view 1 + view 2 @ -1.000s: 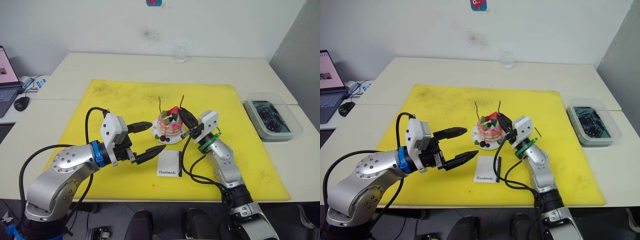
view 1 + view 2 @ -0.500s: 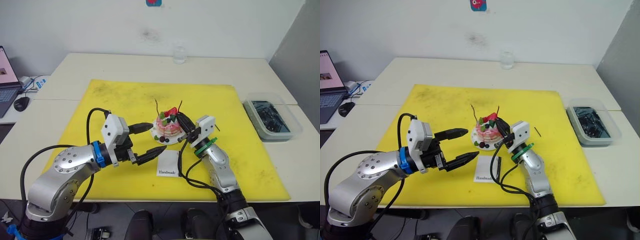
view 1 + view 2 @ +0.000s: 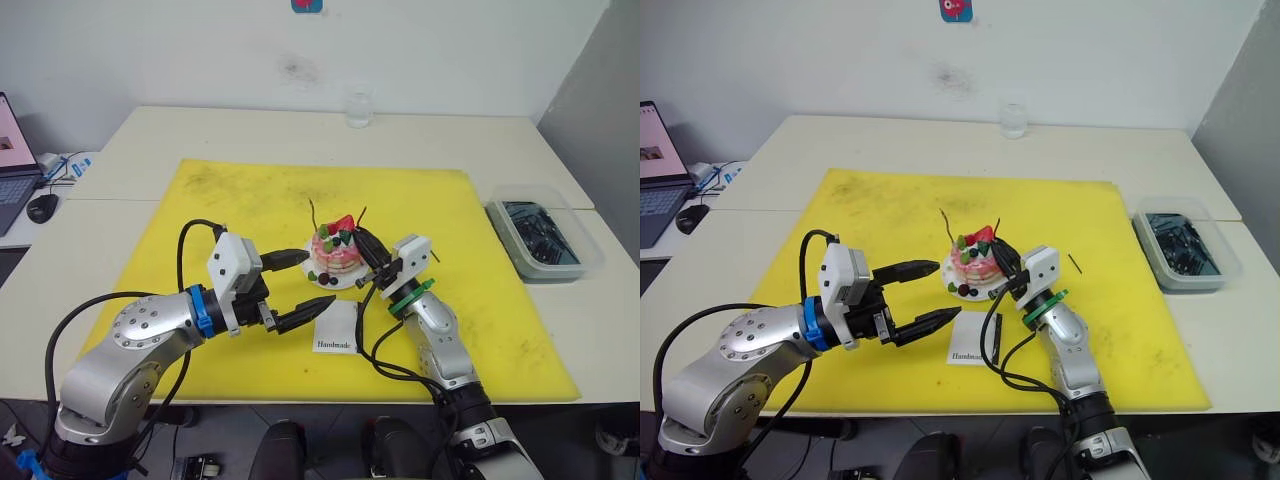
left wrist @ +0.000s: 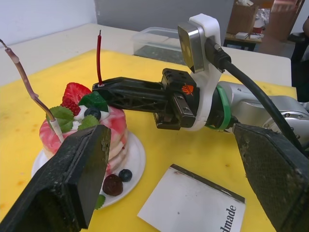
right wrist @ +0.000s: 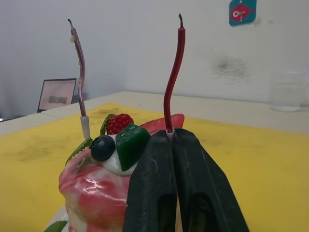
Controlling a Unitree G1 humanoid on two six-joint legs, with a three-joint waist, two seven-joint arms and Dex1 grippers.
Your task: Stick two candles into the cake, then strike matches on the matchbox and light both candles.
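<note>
The cake (image 3: 334, 255) is seen on its small white plate (image 4: 135, 159) near the middle of the yellow mat (image 3: 240, 200), which lies on the worktop (image 3: 180, 130). Two candles rise from its top: a pinkish one (image 5: 79, 72) on the robot's left side and a red one (image 5: 173, 77) on its right. The right claw (image 5: 170, 140) is pressed together on the pale foot of the red candle, just where it meets the cream, so this second candle is judged to be at the point of being seated. The left claw (image 3: 930, 295) is held spread wide and empty beside the plate, with the matchbox (image 3: 338, 328) lying flat just in front of the cake, its black strip on the edge nearer the right arm.

For the step to be done well, the red candle should be pushed straight down along its own line (it is thin and already curved, so a sideways load would likely bend it or tear the cream). The pinch should be eased apart only once the candle stands by itself, and the claw drawn back low and level so the stem is not brushed. One short dark match (image 3: 1074, 263) is seen on the mat beyond the right arm, to be fetched next. A clear bin (image 3: 545, 240) and a glass (image 3: 359, 108) stand well apart.
</note>
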